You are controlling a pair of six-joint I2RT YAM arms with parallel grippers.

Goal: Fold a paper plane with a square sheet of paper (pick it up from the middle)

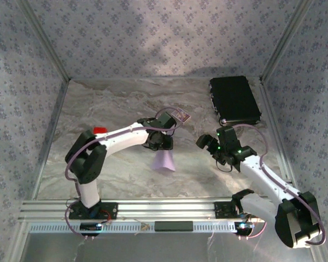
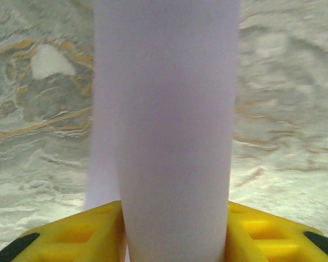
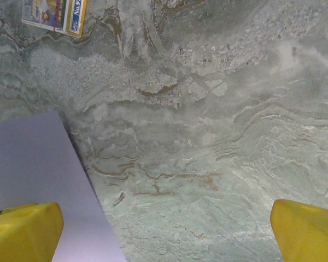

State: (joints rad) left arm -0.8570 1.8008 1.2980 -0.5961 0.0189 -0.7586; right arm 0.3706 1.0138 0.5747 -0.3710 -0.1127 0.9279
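Two robot arms work over a marbled surface [image 1: 115,103], one holding lilac paper.
The left hand [image 1: 156,141] is clamped on the sheet of paper [image 1: 165,160]. The sheet curls between its yellow fingers [image 2: 71,234] and hangs below them near the middle of the surface. The right hand [image 3: 167,229] hovers near the sheet with its fingers spread wide apart. A small patterned card [image 1: 180,115] lies just beyond the left hand, and a black case [image 1: 235,100] sits at the far right.
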